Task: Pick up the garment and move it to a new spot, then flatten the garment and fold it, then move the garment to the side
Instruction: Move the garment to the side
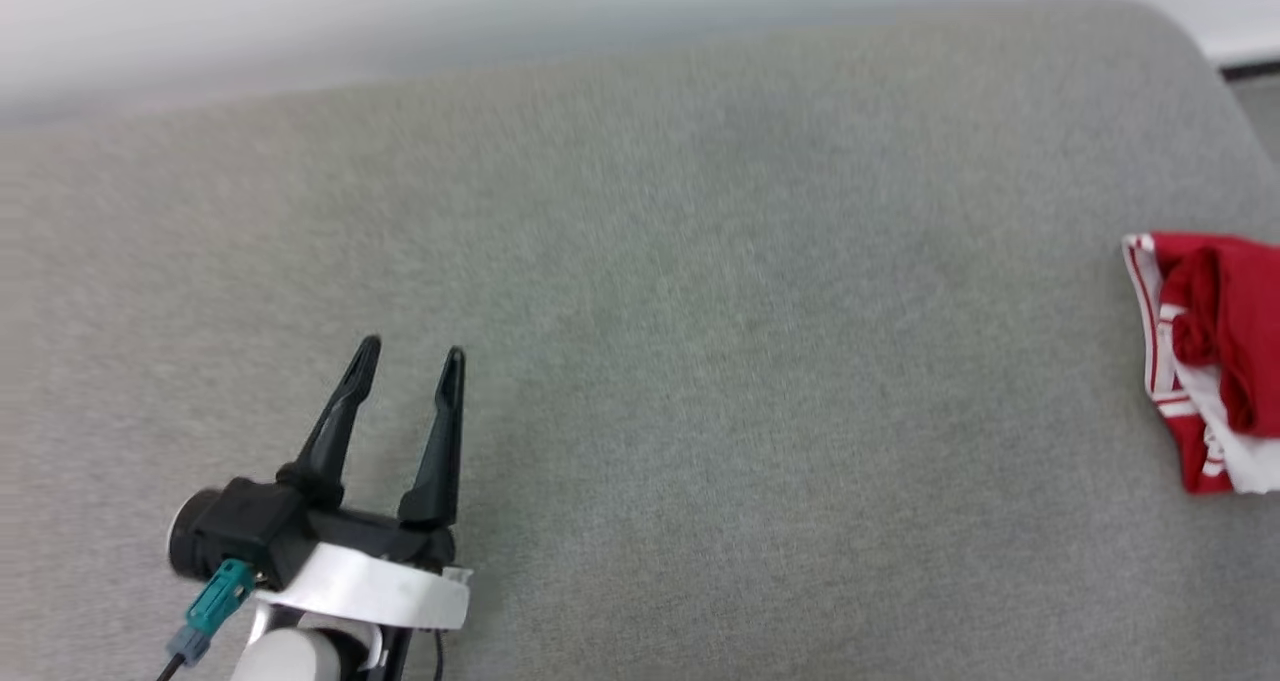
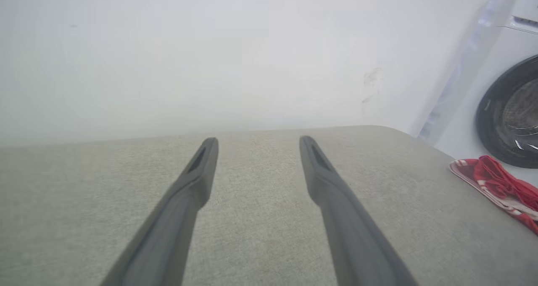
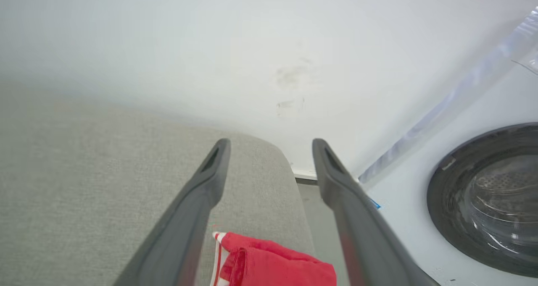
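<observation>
The garment (image 1: 1215, 351), red with white-and-red striped trim, lies bunched in a small heap at the right edge of the grey upholstered surface (image 1: 700, 311). It also lies at the right of the left wrist view (image 2: 500, 185). My left gripper (image 1: 412, 353) is open at the lower left of the head view, far from the garment, nothing between its fingers. In the right wrist view my right gripper (image 3: 271, 144) stands open above the garment (image 3: 273, 263), which lies low between its two fingers and apart from them.
A white wall runs behind the surface. To the right stands a white washing machine (image 3: 483, 202) with a dark round door, across a narrow strip of floor. The surface's rounded right corner lies just beyond the garment.
</observation>
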Motion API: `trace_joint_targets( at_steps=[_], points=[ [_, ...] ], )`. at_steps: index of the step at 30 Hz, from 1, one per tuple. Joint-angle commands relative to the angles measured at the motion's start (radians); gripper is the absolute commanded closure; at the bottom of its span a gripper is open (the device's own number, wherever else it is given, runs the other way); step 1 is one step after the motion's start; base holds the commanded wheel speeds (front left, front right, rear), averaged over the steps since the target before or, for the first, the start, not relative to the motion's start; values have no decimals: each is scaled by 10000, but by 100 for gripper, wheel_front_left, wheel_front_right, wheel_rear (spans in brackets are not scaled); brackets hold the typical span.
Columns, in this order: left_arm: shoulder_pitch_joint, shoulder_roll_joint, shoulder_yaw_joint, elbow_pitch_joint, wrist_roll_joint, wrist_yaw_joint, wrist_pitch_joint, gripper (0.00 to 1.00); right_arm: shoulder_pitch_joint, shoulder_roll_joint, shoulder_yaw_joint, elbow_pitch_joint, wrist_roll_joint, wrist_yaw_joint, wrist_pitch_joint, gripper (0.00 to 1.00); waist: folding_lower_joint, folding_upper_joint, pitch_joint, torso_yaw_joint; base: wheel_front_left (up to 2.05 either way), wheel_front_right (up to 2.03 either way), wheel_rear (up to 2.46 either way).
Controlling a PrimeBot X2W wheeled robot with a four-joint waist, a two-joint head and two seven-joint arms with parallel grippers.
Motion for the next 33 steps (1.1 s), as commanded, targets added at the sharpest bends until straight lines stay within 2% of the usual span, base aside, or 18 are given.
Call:
trace_joint_targets(
  at_steps=[1,8,13,21,33],
  points=[
    [88,-44,25,22,98,12,26,0,231,88,-66,-72,5,-12,-76,0,1,0,-910,305,0,0,0],
    [824,-352,474,219,337,134,26,0,2590,2199,-548,-2645,39,-10,-1137,0,1,0,-1792,842,0,0,0],
    [1157,-517,618,333,537,207,26,0,4216,3354,-409,-3430,503,-10,-1968,0,1,0,-2093,1154,0,0,0],
    [1524,-850,602,502,777,235,26,0,5655,3888,1,-2561,957,-11,-3479,0,1,0,-2318,1704,0,0,0],
    [1760,-1039,735,717,1036,130,26,0,6174,4325,233,-1731,697,-9,-4172,0,1,0,-2446,2057,0,0,0]
  ],
)
